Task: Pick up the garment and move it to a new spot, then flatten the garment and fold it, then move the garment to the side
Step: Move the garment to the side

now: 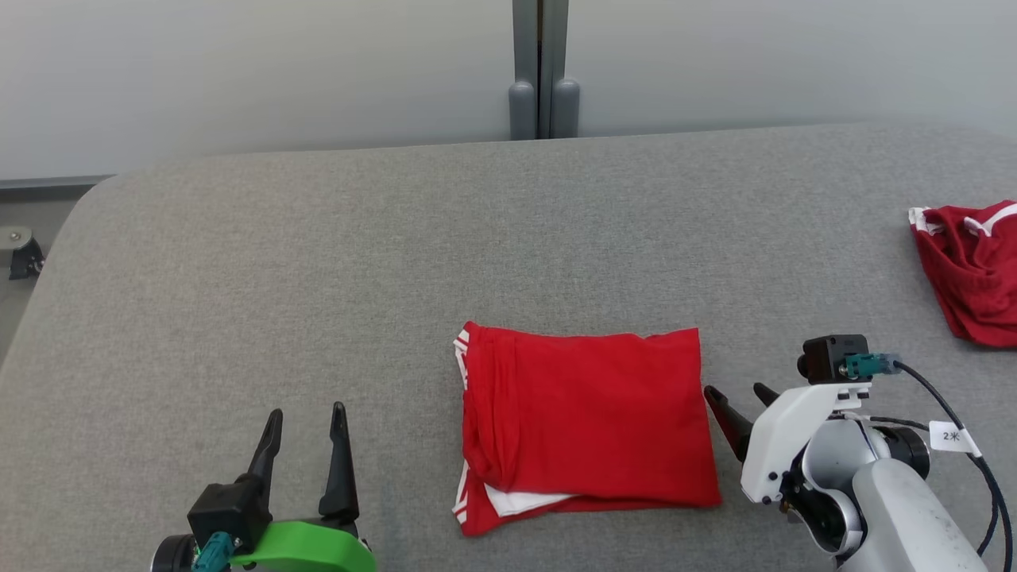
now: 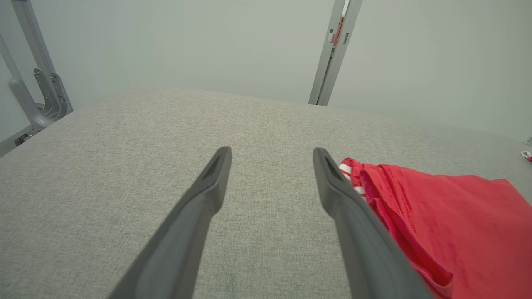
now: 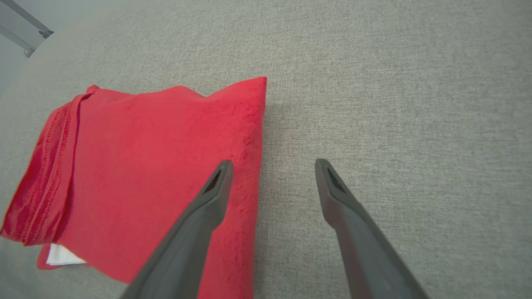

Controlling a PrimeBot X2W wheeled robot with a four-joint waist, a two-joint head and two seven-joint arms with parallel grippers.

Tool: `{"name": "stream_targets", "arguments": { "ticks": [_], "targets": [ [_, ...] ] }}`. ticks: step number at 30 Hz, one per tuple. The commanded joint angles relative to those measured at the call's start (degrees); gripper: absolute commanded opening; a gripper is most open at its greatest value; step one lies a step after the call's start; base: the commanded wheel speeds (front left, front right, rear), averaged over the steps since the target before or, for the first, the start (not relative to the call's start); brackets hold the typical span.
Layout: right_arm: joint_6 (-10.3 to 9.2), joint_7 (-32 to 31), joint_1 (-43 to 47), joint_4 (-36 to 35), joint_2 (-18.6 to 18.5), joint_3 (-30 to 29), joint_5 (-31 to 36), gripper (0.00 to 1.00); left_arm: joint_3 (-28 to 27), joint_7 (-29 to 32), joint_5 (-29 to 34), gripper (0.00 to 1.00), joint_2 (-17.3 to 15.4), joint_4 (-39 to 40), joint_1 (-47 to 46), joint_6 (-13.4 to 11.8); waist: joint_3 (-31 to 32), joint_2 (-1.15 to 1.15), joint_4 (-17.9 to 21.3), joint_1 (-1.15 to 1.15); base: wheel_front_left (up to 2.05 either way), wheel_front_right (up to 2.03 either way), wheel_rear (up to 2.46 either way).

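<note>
The garment [image 1: 588, 425] is red with white trim and lies folded into a rough rectangle on the grey table [image 1: 318, 262], near the front edge at centre. My left gripper [image 1: 306, 413] stands open to its left, well apart from the cloth, nothing between its fingers. In the left wrist view the garment [image 2: 449, 224] lies just right of the left gripper [image 2: 272, 151]. My right gripper [image 1: 739, 393] is open just off the garment's right edge. In the right wrist view the right gripper [image 3: 272, 164] straddles that edge of the garment [image 3: 145, 166], one finger above the cloth, one above bare table.
A second red garment with white trim [image 1: 973, 270] lies crumpled at the table's right edge. A grey post [image 1: 543, 71] stands behind the table against a pale wall. Metal frame parts [image 2: 37, 91] show at the far left in the left wrist view.
</note>
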State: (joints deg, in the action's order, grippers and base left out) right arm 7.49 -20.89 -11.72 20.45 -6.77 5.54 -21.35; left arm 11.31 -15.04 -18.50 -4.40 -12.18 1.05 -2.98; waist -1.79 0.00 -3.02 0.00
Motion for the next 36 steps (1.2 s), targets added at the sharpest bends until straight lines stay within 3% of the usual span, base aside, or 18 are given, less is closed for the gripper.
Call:
{"name": "stream_targets", "arguments": {
  "ticks": [1, 13, 14, 15, 17, 18, 27, 36],
  "targets": [
    [-0.01, -1.1, -1.0, 0.0, -0.5, 0.4, -0.9, 1.00, -0.1, -0.2, -0.2, 1.00, 0.2, -0.2, -0.9, 0.3, -1.3, 0.00, -1.4, 0.00, 0.00, 0.00, 0.00],
    [-0.01, -4.8, -5.4, 6.8, -1.9, 2.8, -4.3, 1.00, -0.1, -0.2, 0.8, 1.00, 1.0, -0.7, -2.3, 1.2, -3.8, 0.00, -5.3, 0.00, 0.00, 0.00, 0.00],
    [-0.01, -4.4, -5.7, 7.6, -1.7, 3.1, -4.4, 0.89, -0.2, -0.2, 0.9, 1.00, 1.1, -0.7, -2.4, 1.3, -3.9, 0.00, -5.4, 0.00, 0.00, 0.00, 0.00],
    [-0.01, -4.1, -6.0, 8.3, -1.6, 3.3, -4.5, 0.58, -0.3, -0.2, 0.9, 1.00, 1.1, -0.8, -2.4, 1.4, -3.9, 0.00, -5.5, 0.00, 0.00, 0.00, 0.00],
    [-0.01, -3.3, -6.6, 9.7, -1.4, 3.7, -4.7, 0.25, -0.4, -0.2, 1.2, 1.00, 1.1, -0.7, -2.4, 1.4, -3.9, 0.00, -5.5, 0.00, 0.00, 0.00, 0.00],
    [-0.01, -2.5, -6.9, 10.3, -1.4, 3.8, -4.7, 0.00, -0.6, -0.2, 1.4, 1.00, 1.2, -0.7, -2.3, 1.4, -3.9, 0.00, -5.5, 0.00, 0.00, 0.00, 0.00],
    [-0.06, 2.8, -9.8, 12.9, -4.7, 3.4, -3.9, 0.00, -1.3, -0.2, 2.7, 1.00, 1.0, -0.5, -1.2, 1.9, -3.7, 0.00, -1.1, 0.00, 0.00, 0.00, 0.00],
    [-0.05, 3.5, -11.9, 10.0, -11.2, 0.4, -2.7, 0.00, -1.3, -0.2, 3.3, 1.00, 1.1, 0.0, -1.5, 2.2, -5.7, 0.00, 8.8, 0.00, 0.00, 0.00, 0.00]
  ]
}}
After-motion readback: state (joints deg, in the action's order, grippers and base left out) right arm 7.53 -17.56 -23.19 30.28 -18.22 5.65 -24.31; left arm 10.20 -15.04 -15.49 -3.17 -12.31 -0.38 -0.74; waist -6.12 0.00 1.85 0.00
